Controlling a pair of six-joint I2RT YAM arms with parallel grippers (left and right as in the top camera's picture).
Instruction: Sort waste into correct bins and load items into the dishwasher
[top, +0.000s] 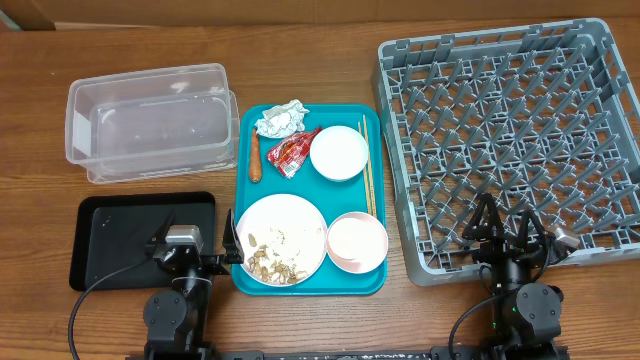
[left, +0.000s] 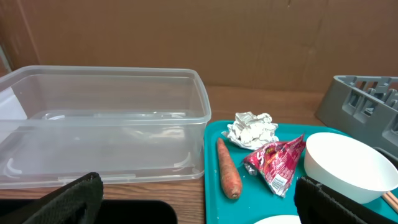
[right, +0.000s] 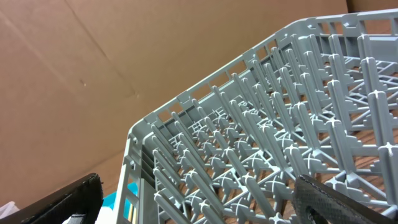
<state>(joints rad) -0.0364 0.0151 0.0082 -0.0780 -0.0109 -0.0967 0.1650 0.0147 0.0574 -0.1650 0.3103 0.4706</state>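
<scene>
A teal tray (top: 245, 130) holds a crumpled napkin (top: 280, 119), a red wrapper (top: 293, 151), a carrot stick (top: 255, 158), a white bowl (top: 339, 153), a pinkish bowl (top: 357, 241), chopsticks (top: 368, 166) and a large plate (top: 281, 240) with rice and brown scraps. The clear tub (top: 150, 120) and black tray (top: 140, 238) lie left of it, the grey rack (top: 510, 135) right. My left gripper (top: 205, 248) is open and empty at the tray's front left corner; its wrist view shows carrot (left: 228, 169), wrapper (left: 277, 162), napkin (left: 251, 129). My right gripper (top: 508, 230) is open and empty over the rack's (right: 267, 149) front edge.
A cardboard wall stands behind the table. The tub (left: 99, 124) and white bowl (left: 348, 165) fill the left wrist view's sides. No cup shows.
</scene>
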